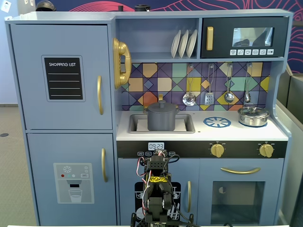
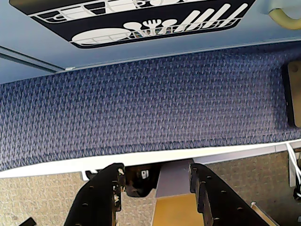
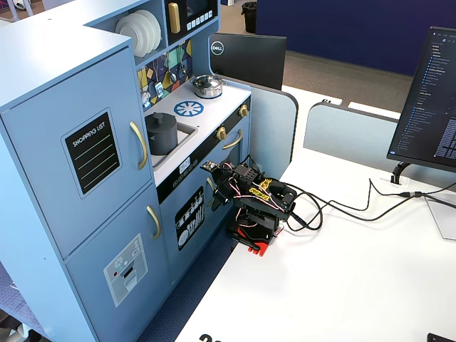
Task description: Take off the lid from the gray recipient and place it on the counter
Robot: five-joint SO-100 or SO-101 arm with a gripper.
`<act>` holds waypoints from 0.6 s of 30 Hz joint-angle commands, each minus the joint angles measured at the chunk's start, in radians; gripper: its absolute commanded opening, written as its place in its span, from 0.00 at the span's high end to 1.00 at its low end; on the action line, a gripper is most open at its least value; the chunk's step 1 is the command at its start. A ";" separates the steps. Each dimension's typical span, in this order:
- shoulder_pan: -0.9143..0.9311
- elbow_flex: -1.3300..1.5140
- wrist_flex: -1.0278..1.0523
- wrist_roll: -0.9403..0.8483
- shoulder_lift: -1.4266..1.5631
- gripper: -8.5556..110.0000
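Note:
The gray recipient stands in the sink cut-out of the white counter, with the lid sitting flat on its rim, knob up. My arm is folded low on the white table in front of the toy kitchen, well below the counter. My gripper points down over the table edge toward the blue carpet. It is open, with nothing between its black fingers. The wrist view shows neither pot nor lid.
A small silver pan with a glass lid sits at the counter's right end, beside the printed blue burner ring. Utensils hang above. Cables and a monitor occupy the white table.

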 commanded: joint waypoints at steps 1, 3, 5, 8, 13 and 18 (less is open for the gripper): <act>0.037 -0.002 0.146 0.005 -0.006 0.93; 0.037 -0.002 0.138 0.005 -0.006 0.93; 0.037 -0.002 0.133 0.003 -0.006 0.93; 0.037 -0.002 0.133 0.002 -0.006 0.93; 0.034 -0.017 0.040 0.038 -0.006 0.93; 0.008 -0.183 -0.037 0.031 -0.031 0.93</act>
